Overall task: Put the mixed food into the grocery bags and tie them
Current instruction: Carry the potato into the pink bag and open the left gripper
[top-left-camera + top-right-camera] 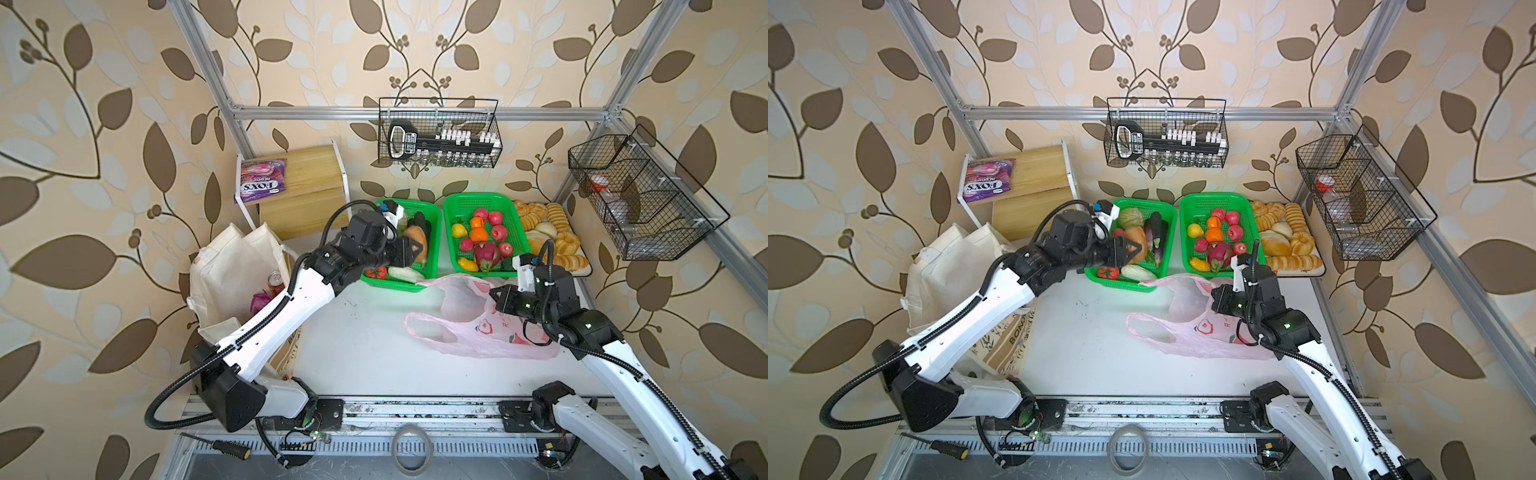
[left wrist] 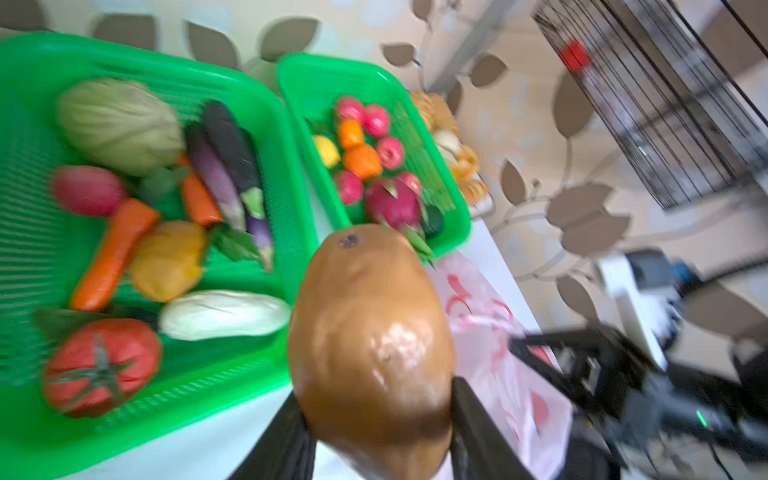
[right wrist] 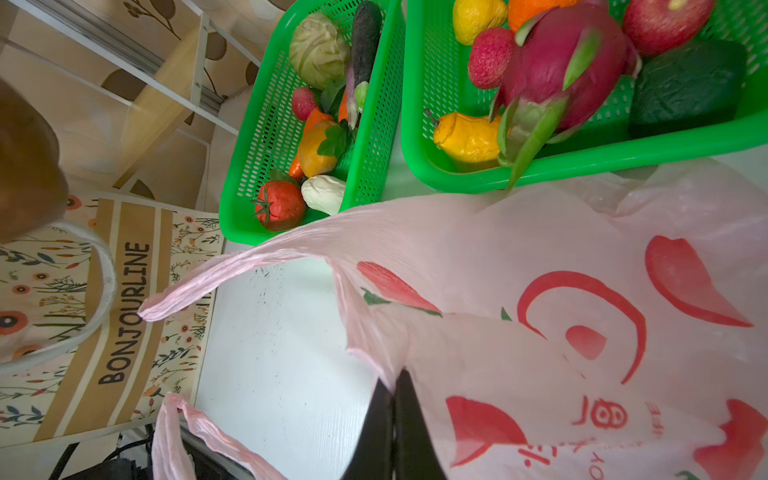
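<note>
My left gripper point(image 1: 415, 251) point(image 1: 1128, 251) point(image 2: 376, 390) is shut on a brown potato point(image 1: 419, 243) point(image 1: 1138, 243) point(image 2: 370, 324), held above the left green basket point(image 1: 434, 216). In that basket lie a green cabbage point(image 1: 1131, 218) point(image 2: 118, 124) point(image 3: 318, 50) and a red tomato point(image 1: 376, 272) point(image 2: 99, 365) point(image 3: 280, 203). My right gripper point(image 1: 496, 297) point(image 1: 1214, 297) point(image 3: 395, 382) is shut on the rim of the pink grocery bag point(image 1: 469, 336) point(image 1: 1187, 336) point(image 3: 498, 257), lifting its mouth off the table. The cream canvas tote point(image 1: 224, 266) point(image 1: 946, 266) point(image 3: 124, 311) stands at the left with a red soda can point(image 1: 276, 282) and a purple packet point(image 1: 259, 301) inside.
A second green basket point(image 1: 457, 208) of fruit sits right of the first, with a tray of bread loaves point(image 1: 552, 237) beyond it. A wooden shelf point(image 1: 307, 178) at the back left carries a purple FOX'S packet point(image 1: 262, 180). Black wire baskets point(image 1: 440, 133) hang on the back and right walls.
</note>
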Controlling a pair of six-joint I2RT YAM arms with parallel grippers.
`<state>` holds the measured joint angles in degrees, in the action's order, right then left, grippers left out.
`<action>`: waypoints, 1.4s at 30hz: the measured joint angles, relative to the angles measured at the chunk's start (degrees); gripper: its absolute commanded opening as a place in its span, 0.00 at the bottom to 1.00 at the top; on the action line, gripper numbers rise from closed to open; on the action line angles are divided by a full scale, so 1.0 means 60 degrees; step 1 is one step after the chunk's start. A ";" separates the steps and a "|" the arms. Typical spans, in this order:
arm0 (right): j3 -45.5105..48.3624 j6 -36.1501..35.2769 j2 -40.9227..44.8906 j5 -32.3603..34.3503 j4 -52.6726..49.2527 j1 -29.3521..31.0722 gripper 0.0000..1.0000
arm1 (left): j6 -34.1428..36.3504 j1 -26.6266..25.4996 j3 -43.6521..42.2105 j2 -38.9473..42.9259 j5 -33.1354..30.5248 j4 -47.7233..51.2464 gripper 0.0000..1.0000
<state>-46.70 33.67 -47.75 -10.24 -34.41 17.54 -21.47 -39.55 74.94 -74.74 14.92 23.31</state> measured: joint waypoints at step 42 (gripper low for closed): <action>0.0681 0.2634 0.0565 -0.5322 0.3322 -0.2189 0.00 | 0.1818 -0.1668 -0.0095 -0.0827 0.0444 0.0066 0.77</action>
<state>-42.61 49.47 -44.36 -42.17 -14.48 4.40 -10.57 -49.56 74.37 -79.70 17.58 23.70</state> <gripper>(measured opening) 0.047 0.767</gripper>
